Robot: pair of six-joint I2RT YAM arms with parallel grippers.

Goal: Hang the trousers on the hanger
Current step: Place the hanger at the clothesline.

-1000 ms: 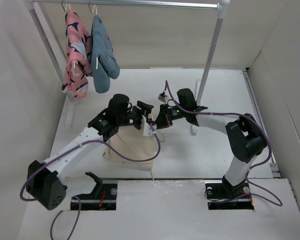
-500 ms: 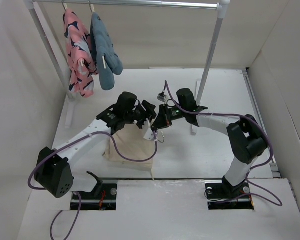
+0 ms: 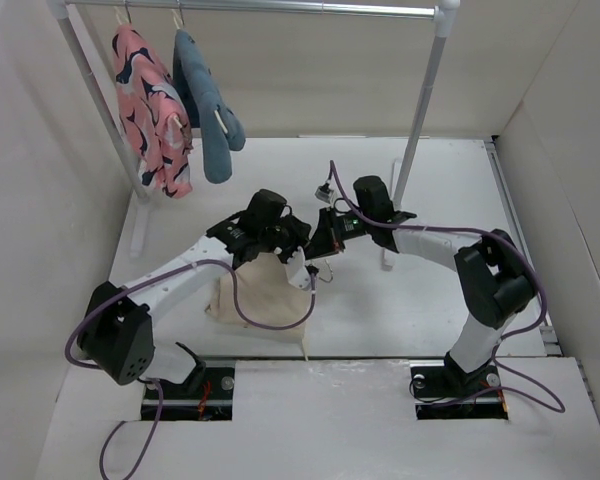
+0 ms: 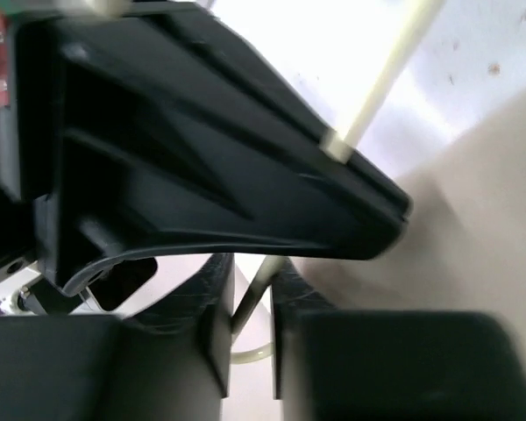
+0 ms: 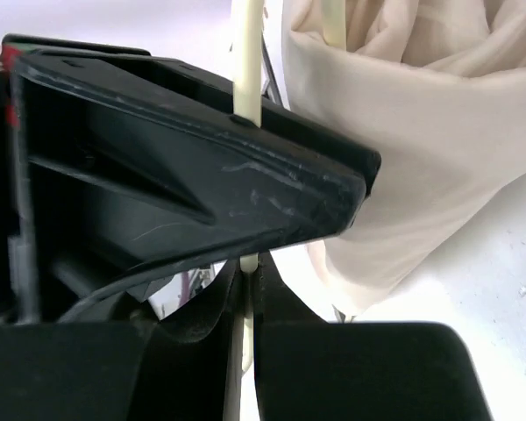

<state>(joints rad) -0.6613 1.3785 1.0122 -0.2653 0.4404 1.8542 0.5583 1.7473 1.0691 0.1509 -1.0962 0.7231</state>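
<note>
Overhead view bright, evenly lit from above; white worktop (image 3: 400, 310) near washed out, only faint soft shadows beneath arms (image 3: 170, 285). Sharp edge to edge. Left wrist view: left fingers (image 4: 202, 175) too close, blurred, background blown out white. Right wrist view crisper: trousers (image 5: 421, 158) folds softly shaded, left gripper's finger shows scuffs, dull sheen.

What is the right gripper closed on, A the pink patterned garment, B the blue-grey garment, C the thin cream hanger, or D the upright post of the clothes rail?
C: in the right wrist view the right gripper is shut on the hanger, whose thin cream rod runs between its fingers, with the trousers draped beside it.
</note>
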